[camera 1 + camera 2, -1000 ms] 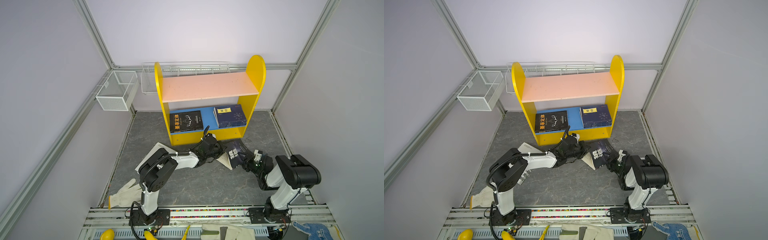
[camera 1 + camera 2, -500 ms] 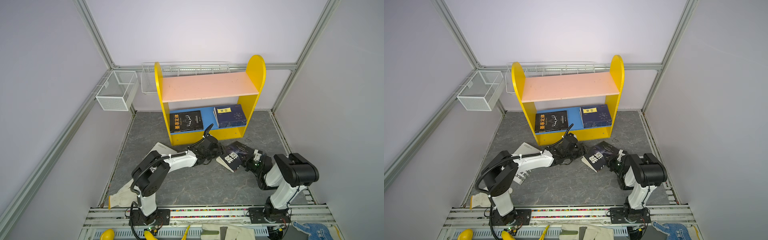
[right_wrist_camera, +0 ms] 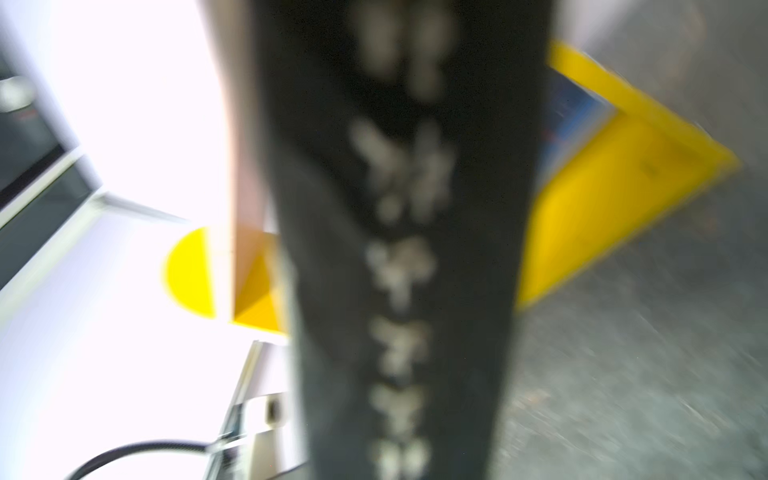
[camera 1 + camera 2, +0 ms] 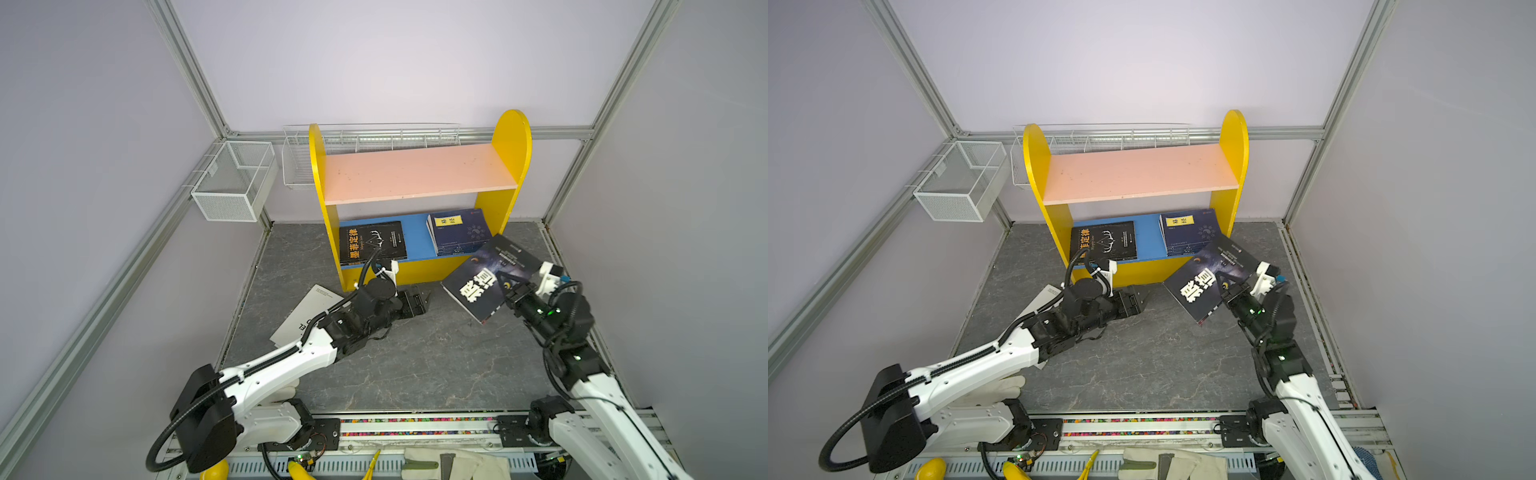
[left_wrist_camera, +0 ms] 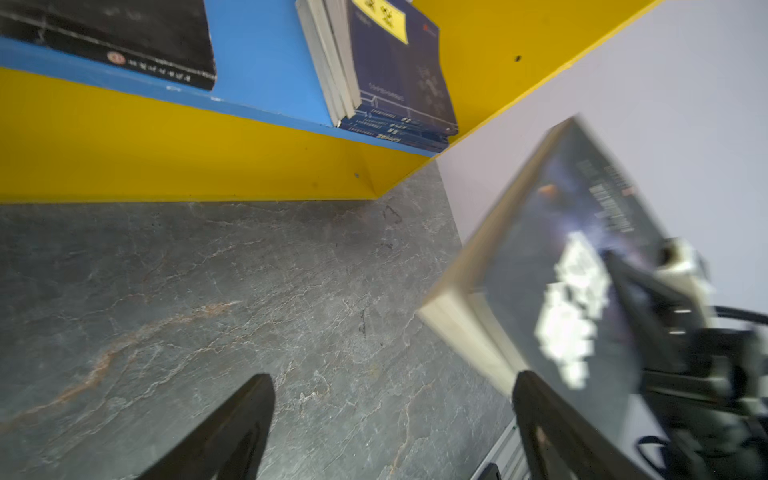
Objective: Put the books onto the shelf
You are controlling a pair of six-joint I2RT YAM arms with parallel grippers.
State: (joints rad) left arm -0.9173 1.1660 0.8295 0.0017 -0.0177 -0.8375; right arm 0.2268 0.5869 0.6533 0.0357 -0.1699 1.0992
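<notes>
The wolf-eye book (image 4: 488, 276) hung tilted just before the shelf's (image 4: 512, 137) right end. Its long axis slanted toward the lower board, with the far corner near the navy stack (image 4: 457, 232). Your right gripper (image 4: 508, 284), the nearer one, clenched the book's near edge. Your left gripper (image 4: 419, 300) gaped empty before the shelf's base. A second earlier the book lay lower with both grippers at it; the left had since let go and backed off.
</notes>
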